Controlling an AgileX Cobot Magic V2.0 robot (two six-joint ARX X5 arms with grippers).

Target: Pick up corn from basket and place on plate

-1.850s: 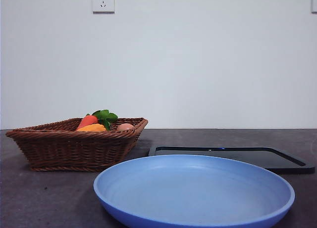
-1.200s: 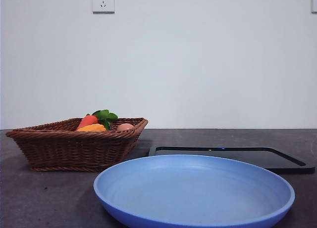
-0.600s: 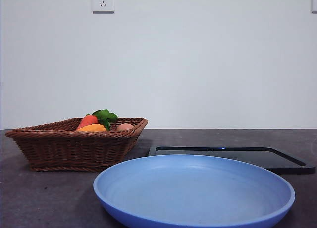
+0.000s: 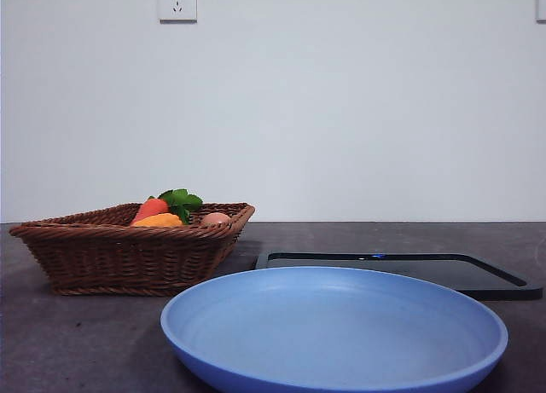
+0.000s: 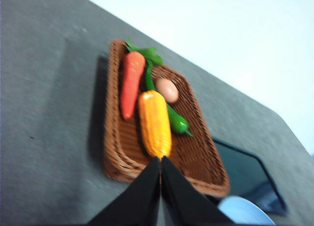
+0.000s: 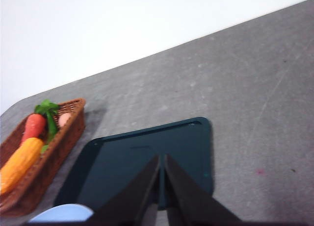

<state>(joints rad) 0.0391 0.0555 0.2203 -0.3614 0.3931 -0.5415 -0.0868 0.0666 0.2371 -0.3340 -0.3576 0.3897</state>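
Note:
The corn (image 5: 154, 123) lies lengthwise in the brown wicker basket (image 5: 123, 163), between a carrot and a green pepper. From the front only its yellow top (image 4: 159, 221) shows over the basket rim (image 4: 128, 231). The light-blue plate (image 4: 334, 378) sits near and large in the front view, with nothing on it. My left gripper (image 5: 160, 160) is held back short of the basket, its jaws shut together, holding nothing. My right gripper (image 6: 162, 160) is held back short of the black tray, jaws shut and holding nothing. Neither arm shows in the front view.
In the basket also lie a red-orange carrot (image 5: 131, 84) with green leaves, a tan egg-like ball (image 5: 168, 90) and a green pepper (image 5: 177, 123). A flat black tray (image 4: 409, 269) lies behind the plate, to the right of the basket. A wall socket (image 4: 177, 2) is on the back wall.

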